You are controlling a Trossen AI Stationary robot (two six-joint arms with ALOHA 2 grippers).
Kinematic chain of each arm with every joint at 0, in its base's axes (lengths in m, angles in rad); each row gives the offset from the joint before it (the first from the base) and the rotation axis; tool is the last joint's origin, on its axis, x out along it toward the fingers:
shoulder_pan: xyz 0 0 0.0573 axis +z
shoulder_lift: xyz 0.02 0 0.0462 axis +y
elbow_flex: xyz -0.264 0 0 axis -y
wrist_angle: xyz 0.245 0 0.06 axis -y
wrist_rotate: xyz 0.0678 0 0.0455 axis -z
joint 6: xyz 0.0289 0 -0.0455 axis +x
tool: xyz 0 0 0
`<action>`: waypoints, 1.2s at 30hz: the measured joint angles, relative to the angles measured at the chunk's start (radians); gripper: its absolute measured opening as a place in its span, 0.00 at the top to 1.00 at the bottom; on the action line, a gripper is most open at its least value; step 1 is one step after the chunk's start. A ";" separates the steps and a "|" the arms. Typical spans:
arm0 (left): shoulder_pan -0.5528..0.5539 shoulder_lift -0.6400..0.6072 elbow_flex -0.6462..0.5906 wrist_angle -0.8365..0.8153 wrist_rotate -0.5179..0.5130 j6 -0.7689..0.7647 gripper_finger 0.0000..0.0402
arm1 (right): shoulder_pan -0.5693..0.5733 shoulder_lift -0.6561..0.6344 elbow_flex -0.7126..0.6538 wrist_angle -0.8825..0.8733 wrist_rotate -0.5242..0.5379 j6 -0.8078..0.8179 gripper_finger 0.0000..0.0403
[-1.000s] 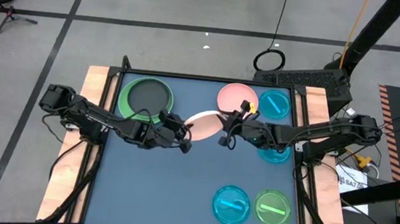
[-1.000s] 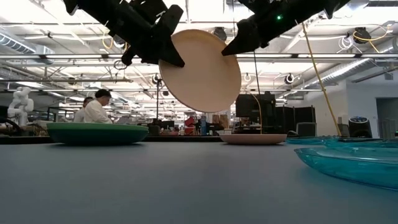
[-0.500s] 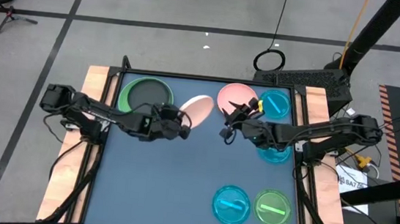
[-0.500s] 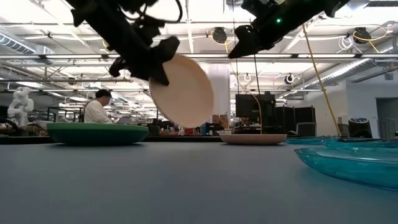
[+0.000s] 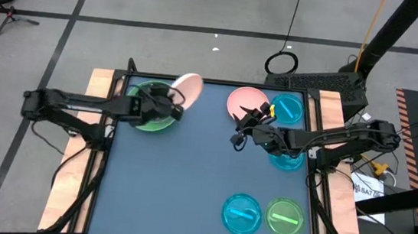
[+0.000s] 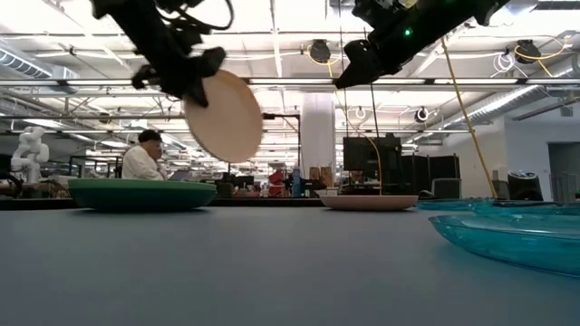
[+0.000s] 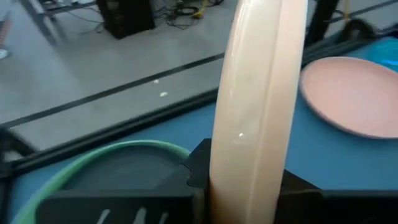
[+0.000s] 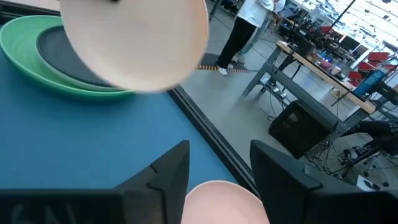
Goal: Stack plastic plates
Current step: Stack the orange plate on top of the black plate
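left hand point(image 5: 170, 107) | grips cream plate point(image 5: 185, 89) edge-on (above green plate point(image 5: 141, 114))

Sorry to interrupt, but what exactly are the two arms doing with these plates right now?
The left gripper holds a cream plate on edge in the air, over the green plates at the table's far left. The right gripper hangs open and empty beside the pink plate. Blue and lime plates lie unstacked on the right.

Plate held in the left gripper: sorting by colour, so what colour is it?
Cream round plastic plate, clearest in the low view.
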 joint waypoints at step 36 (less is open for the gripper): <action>0.098 -0.451 -0.319 -0.258 -0.033 -0.445 0.89 | -0.006 0.000 0.000 -0.008 -0.001 0.014 0.59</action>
